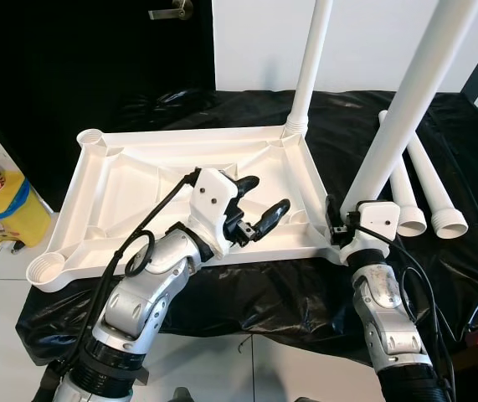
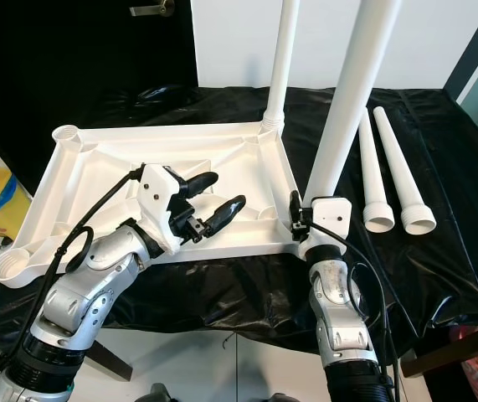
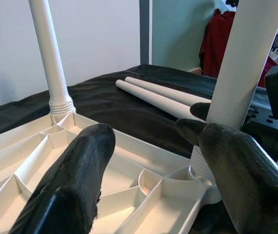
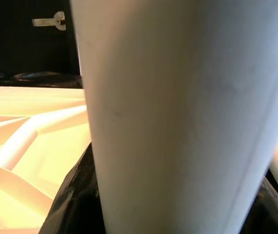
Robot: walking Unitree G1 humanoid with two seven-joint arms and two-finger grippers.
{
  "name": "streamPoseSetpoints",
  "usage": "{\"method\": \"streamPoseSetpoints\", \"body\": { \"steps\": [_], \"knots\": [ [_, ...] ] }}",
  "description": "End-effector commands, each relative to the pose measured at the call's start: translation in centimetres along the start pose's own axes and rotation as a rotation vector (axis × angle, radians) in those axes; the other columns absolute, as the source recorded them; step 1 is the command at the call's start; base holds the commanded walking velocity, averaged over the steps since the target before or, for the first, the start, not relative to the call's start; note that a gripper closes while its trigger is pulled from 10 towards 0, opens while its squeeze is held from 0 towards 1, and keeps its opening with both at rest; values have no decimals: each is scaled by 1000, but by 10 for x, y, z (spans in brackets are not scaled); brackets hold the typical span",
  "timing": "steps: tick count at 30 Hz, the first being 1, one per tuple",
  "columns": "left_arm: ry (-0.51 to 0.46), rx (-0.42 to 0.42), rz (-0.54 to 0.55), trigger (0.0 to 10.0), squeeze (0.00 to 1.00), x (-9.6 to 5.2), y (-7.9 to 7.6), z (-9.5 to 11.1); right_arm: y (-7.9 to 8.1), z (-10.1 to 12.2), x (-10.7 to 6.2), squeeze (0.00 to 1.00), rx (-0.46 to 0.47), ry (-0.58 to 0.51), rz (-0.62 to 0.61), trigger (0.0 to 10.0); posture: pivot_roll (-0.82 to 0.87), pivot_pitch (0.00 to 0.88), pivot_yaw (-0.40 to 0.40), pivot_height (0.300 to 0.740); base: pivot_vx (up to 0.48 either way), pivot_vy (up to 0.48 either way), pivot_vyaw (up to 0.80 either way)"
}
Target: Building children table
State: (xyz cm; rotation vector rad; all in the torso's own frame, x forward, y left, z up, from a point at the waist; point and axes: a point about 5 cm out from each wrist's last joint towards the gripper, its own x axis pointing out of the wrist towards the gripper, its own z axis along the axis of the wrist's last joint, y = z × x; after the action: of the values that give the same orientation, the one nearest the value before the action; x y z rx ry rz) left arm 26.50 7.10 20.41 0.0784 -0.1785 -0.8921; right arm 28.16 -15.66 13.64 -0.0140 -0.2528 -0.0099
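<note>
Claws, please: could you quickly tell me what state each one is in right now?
Left claw: open, empty, over the tabletop.
Right claw: shut on the leg at the corner socket.

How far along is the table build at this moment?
Done: one leg stands in the far right socket of the upturned tabletop. In hand: the right gripper holds a second leg at the near right socket; the left gripper hovers open. Left: two loose legs, two empty left sockets.

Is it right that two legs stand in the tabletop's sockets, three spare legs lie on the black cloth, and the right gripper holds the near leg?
Not quite: two spare legs lie on the cloth, as the right eye view shows. The rest holds.
</note>
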Motion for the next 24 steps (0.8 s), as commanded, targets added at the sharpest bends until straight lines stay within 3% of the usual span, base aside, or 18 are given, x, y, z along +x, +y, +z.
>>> {"method": "streamPoseSetpoints", "body": {
  "steps": [1,13,16,24],
  "knots": [
    [0,16,-126,10000,0,-1,-9,0,-2,-1,-2,0,1,9,3,10000,38,48,-33,740,0,0,0],
    [20,9,-169,10000,0,-2,-14,-4,-11,-5,-10,0,6,35,-25,10000,14,60,-19,740,0,0,0],
    [28,5,-198,10000,0,-2,-20,-5,-20,-17,-5,0,74,87,-90,10000,17,63,-19,740,0,0,0],
    [34,7,-200,10000,0,-2,-21,-6,-16,-23,-3,0,104,118,-38,10000,14,65,-18,740,0,0,0]
  ]
}}
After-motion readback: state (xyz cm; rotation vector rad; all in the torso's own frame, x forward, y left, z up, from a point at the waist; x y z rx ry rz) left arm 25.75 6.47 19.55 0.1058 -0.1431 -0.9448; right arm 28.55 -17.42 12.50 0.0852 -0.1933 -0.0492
